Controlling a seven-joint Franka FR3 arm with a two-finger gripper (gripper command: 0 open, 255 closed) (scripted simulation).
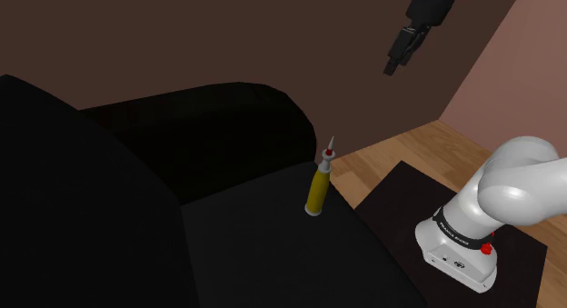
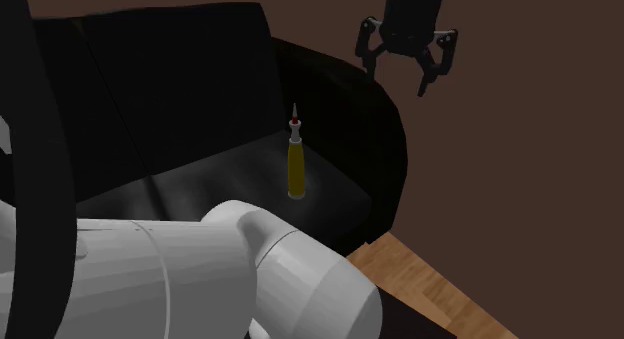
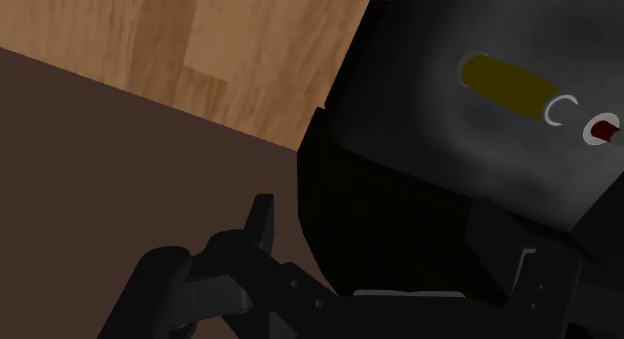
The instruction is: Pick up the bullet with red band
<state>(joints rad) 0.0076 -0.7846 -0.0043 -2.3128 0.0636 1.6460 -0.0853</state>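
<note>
The bullet (image 1: 319,184) stood straight up on the seat of a black sofa (image 1: 227,124), close to the sofa's rounded arm. Its body was yellow, with a grey neck above it, a small red band (image 3: 603,132) and then a thin pale tip pointing up. Nothing was touching it. The pincer (image 2: 402,77) hung high in the air in front of the brown wall (image 1: 182,34) — well apart from the bullet and far above the seat. Its two black fingers (image 2: 428,79) were spread wide with nothing between them, so it was open and held nothing. In the wrist view the bullet (image 3: 510,84) showed far off past the fingers, on the dark seat, with the wooden floor (image 3: 230,57) beside the sofa. In the shoulder view the white arm (image 1: 509,188) rose from the lower right, and the pincer (image 1: 400,52) was up and to the right of the bullet. In the second exterior view the bullet (image 2: 296,167) stood below the pincer and to its left — near the sofa's curved end.
</note>
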